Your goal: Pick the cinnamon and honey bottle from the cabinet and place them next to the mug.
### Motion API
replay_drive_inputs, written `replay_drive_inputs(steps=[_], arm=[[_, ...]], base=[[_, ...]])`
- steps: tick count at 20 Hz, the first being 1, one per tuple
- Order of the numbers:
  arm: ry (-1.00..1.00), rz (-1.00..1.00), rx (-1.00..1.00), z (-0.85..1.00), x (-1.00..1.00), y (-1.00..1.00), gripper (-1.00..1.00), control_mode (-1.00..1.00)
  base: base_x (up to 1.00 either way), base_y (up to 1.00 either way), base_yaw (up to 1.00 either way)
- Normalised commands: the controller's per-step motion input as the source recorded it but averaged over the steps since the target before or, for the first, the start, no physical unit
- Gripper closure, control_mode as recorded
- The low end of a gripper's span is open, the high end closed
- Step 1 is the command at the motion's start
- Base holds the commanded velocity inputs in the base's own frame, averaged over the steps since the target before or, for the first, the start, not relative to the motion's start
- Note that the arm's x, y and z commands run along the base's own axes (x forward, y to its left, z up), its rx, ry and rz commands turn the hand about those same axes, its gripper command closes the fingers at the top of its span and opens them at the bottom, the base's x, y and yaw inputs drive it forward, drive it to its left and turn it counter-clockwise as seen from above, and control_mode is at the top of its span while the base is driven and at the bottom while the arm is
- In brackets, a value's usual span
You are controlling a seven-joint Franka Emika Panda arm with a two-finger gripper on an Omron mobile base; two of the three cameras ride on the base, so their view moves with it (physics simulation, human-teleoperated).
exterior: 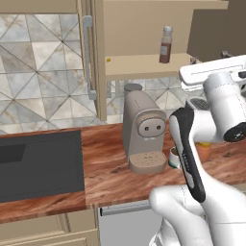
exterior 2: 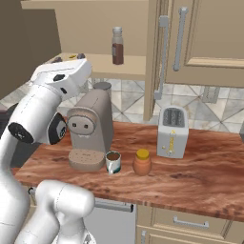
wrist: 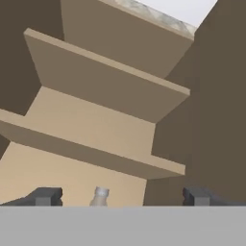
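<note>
Gripper (wrist: 122, 196) jaws spread wide, nothing btwn them, aimed into the cabinet (exterior 2: 126, 66); cinnamon (exterior 2: 117, 45) cap shows low btwn the fingertips in hand view. Cinnamon stands upright on cabinet shelf. Honey bottle (exterior 2: 142, 163) sits on counter (exterior 2: 200, 176) just beside mug (exterior 2: 113, 162), next to coffee machine (exterior 2: 90, 131). Toaster (exterior 2: 171, 132) behind honey bottle.
</note>
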Motion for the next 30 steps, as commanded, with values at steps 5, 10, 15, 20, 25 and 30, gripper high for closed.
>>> replay_drive_inputs(steps=[5,10,15,20,25,30], arm=[[0.00,-0.03,0.05,0.01,0.00,-0.18,-1.00,-1.00],[0.04,0.00,0.00,0.00,0.00,0.00,-1.00,-1.00],[0.23,0.01,0.02,0.00,0.20,0.03,-1.00,-1.00],[0.12,0.03,0.01,0.00,0.10,0.01,-1.00,-1.00],[0.00,0.03,0.02,0.00,0.02,0.01,-1.00,-1.00],[0.00,0.00,0.01,0.00,0.00,0.00,-1.00,-1.00]], base=[[0.00,0.00,0.00],[0.00,0.00,0.00],[0.00,0.00,0.00],[0.00,0.00,0.00],[0.00,0.00,0.00],[0.00,0.00,0.00]])
